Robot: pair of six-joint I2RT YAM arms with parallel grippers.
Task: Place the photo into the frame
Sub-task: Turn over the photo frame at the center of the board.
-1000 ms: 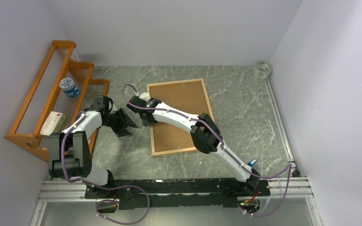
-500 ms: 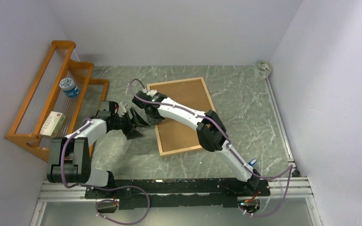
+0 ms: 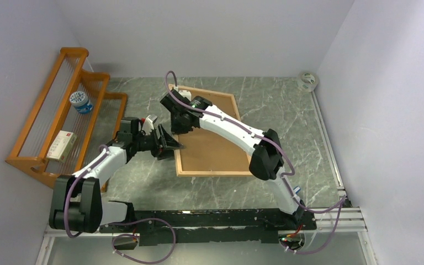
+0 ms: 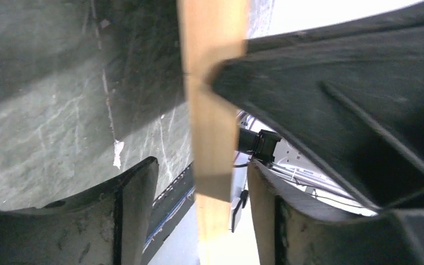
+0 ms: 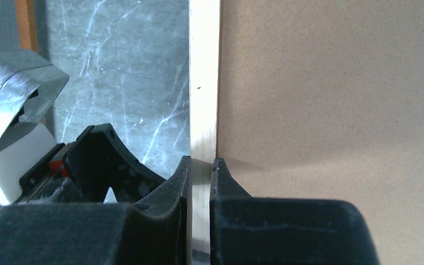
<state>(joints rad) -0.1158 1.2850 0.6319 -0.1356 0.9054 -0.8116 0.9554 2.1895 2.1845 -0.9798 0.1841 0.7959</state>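
The frame is a light-wood rectangle tilted over the marble table with a brown backing board facing up. My right gripper is shut on its left wooden edge; in the right wrist view the two fingers of the right gripper press the strip from both sides. My left gripper is at the same edge, nearer the front. In the left wrist view the left gripper stands open astride the wooden strip, with a gap on each side. The photo is out of view.
An orange wooden rack stands along the left wall with a blue-and-white can and a small box on it. A roll of tape lies in the far right corner. Walls enclose the table on three sides.
The right gripper closed on the frame's left edge and lifted it well off the table, tilting the frame. The left gripper moved right until its open fingers straddle the same edge.
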